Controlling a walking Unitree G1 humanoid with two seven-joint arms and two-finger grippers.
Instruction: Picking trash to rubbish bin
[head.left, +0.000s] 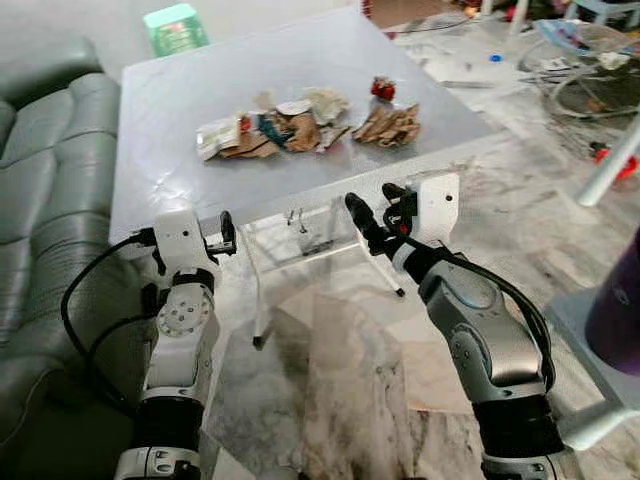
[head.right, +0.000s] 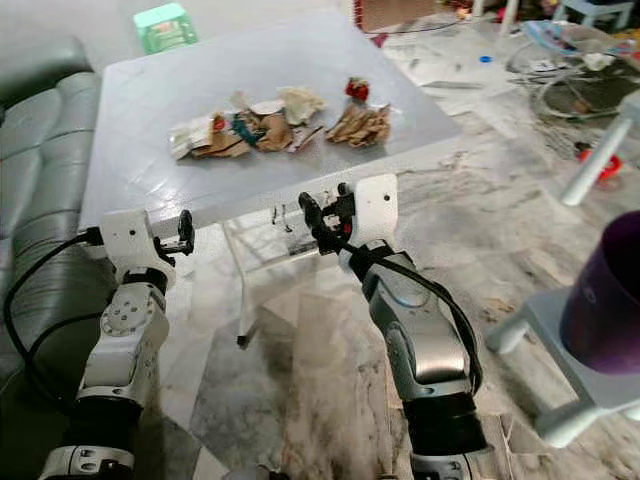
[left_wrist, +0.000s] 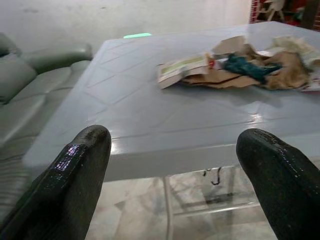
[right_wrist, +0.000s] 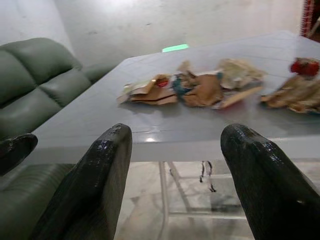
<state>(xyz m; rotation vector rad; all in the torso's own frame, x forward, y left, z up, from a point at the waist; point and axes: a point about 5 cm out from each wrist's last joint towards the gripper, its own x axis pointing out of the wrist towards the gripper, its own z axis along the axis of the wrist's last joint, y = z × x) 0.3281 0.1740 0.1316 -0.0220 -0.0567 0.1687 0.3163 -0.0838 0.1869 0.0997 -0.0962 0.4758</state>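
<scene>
Where it lies on the table (head.left: 170, 120), trash (head.left: 275, 130) looks crumpled, brown.

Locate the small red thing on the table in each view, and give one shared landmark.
Left eye view: red item at the table's far right, behind the brown paper scraps.
Right eye view: same spot.
Left wrist view: not in it.
Right wrist view: far right edge.
Shared landmark: the brown scrap pile just before it.

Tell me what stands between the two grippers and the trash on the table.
Nothing visible does. The left gripper and right gripper hover open just short of the table's near edge; only bare tabletop lies between them and the trash.
</scene>
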